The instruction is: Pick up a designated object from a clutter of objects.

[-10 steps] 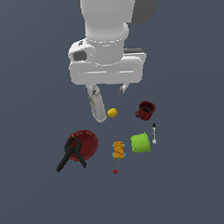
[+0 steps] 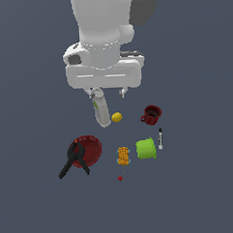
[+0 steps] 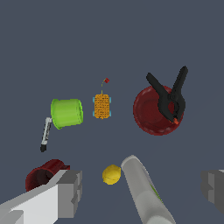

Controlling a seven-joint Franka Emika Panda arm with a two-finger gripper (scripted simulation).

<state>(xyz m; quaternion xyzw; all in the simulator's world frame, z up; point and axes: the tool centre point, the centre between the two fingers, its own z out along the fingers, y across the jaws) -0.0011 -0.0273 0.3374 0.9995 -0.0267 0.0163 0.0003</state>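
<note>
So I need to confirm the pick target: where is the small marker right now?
In the exterior view the marker lies on the exterior view's right of the clutter, just beside the green cup and below the dark red mug, apart from both.

marker (image 2: pixel 160 138): white body, black ends
cup (image 2: pixel 146 148): bright green
sponge (image 2: pixel 123 156): orange, speckled, with pale blue edges
lemon (image 2: pixel 117 117): yellow
mug (image 2: pixel 151 114): dark red
bowl (image 2: pixel 92 149): red
clamp (image 2: pixel 74 160): black, with an orange-red tip
bottle (image 2: pixel 101 111): grey-white, a green streak along it
arm (image 2: pixel 104 36): white with a grey patch
surface (image 2: pixel 199 182): plain dark slate blue
</note>
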